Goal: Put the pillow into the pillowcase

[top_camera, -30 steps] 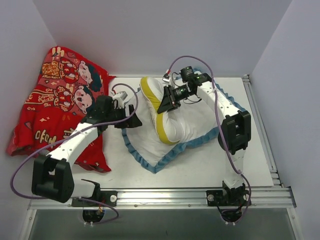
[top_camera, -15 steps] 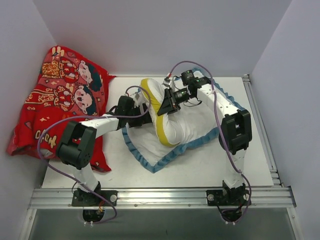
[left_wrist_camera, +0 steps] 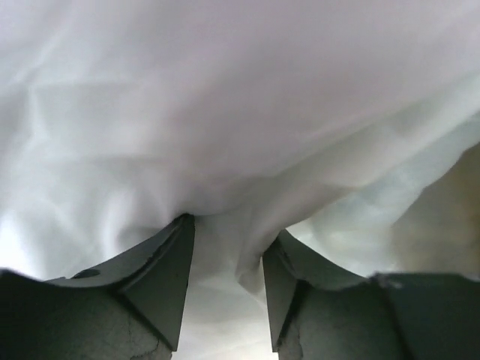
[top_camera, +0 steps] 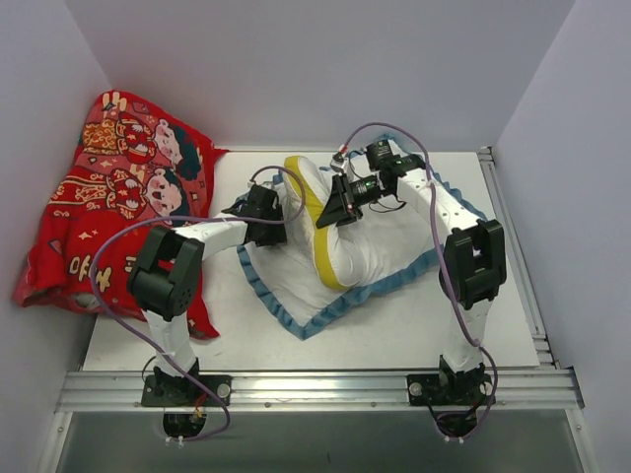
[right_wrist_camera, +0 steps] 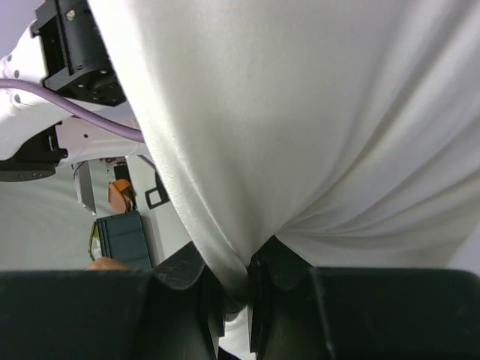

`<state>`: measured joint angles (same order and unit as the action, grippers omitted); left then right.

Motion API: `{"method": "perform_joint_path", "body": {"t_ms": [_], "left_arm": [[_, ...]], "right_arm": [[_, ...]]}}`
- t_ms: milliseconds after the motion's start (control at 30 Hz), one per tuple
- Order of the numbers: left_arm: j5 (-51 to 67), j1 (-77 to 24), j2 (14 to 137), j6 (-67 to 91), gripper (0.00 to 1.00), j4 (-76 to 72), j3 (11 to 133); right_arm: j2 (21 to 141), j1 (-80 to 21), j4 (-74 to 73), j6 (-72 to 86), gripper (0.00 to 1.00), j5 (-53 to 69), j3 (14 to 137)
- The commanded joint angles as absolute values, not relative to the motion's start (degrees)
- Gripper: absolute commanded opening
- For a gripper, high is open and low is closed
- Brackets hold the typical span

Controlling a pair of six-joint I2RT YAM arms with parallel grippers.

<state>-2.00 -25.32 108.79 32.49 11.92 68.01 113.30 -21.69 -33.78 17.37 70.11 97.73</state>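
The white pillow [top_camera: 353, 251] with yellow piping stands bunched on the pillowcase [top_camera: 288, 288], which lies spread with its white inside up and its blue ruffled trim round it. My right gripper [top_camera: 329, 211] is shut on a pinched fold of the pillow [right_wrist_camera: 315, 112] near the piping; the right gripper [right_wrist_camera: 237, 259] shows the cloth squeezed between its fingers. My left gripper [top_camera: 278, 211] is pressed into white fabric [left_wrist_camera: 225, 97] at the pillowcase's far left edge, beside the pillow. In the left wrist view the left gripper [left_wrist_camera: 229, 229] has its jaws apart, a loose fold hanging between them.
A red cloth with cartoon figures [top_camera: 113, 202] lies heaped at the left, partly under the left arm. A metal rail [top_camera: 315, 386] runs along the near edge. Grey walls close in the left, back and right sides.
My left arm has lowered its gripper into the white fabric beside the pillow, and its jaws have narrowed. The right gripper has shifted slightly right, still holding the pillow.
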Motion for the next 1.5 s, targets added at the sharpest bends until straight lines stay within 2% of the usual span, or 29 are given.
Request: {"method": "perform_joint_path", "body": {"t_ms": [0, 100, 233, 267, 333, 467, 667, 767, 867, 900, 1100, 1233, 1333, 1467], "left_arm": [[-5.1, -23.0, 104.7, 27.6, 0.48, 19.6, 69.3], [0.0, -21.2, 99.2, 24.0, 0.45, 23.5, 68.9], [7.4, -20.1, 92.6, 19.9, 0.24, 28.1, 69.3], [12.7, -20.1, 91.7, 19.1, 0.1, 28.5, 69.5], [19.4, -20.5, 89.6, 17.2, 0.0, 28.3, 69.3], [28.9, -21.5, 86.5, 14.0, 0.0, 29.3, 68.1], [42.8, -21.8, 82.4, 11.7, 0.0, 32.3, 64.4], [51.7, -22.4, 80.6, 12.4, 0.0, 32.2, 64.4], [58.2, -22.3, 80.3, 15.0, 0.0, 31.7, 66.9], [59.3, -22.0, 80.7, 17.3, 0.0, 31.1, 67.7], [63.9, -18.2, 83.8, 22.2, 0.0, 30.6, 78.0], [64.5, -13.2, 87.8, 23.6, 0.0, 29.4, 84.6], [63.1, -9.2, 89.1, 22.5, 0.0, 29.0, 86.0], [60.0, -6.9, 89.1, 16.9, 0.0, 28.9, 83.5]], "right_arm": [[107.3, -20.5, -35.7, 18.8, 0.0, 71.8, 96.7], [107.2, -19.5, -35.4, 16.6, 0.0, 61.6, 94.6], [109.5, -19.2, -31.5, 17.7, 0.0, 52.0, 92.0], [109.8, -19.1, -26.5, 22.0, 0.0, 50.1, 91.0], [109.5, -18.5, -15.8, 28.5, 0.0, 46.7, 86.8], [110.3, -18.2, 1.9, 49.8, 0.0, 44.0, 83.5], [109.6, -18.5, 6.4, 59.1, 0.0, 37.7, 88.2], [111.6, -20.4, 0.3, 55.0, 0.0, 31.8, 93.5], [114.4, -24.9, -5.4, 46.7, 0.0, 20.6, 94.8], [115.0, -26.3, -5.4, 44.4, 0.0, 13.3, 94.5], [115.7, -33.7, -0.4, 30.7, 0.0, -2.4, 82.9], [111.7, -33.3, 2.2, 27.3, 0.0, -1.0, 74.4], [105.6, -31.1, 1.4, 23.0, 0.0, 6.4, 68.2], [98.7, -25.5, -5.2, 18.1, 0.0, 26.8, 64.9]]}}
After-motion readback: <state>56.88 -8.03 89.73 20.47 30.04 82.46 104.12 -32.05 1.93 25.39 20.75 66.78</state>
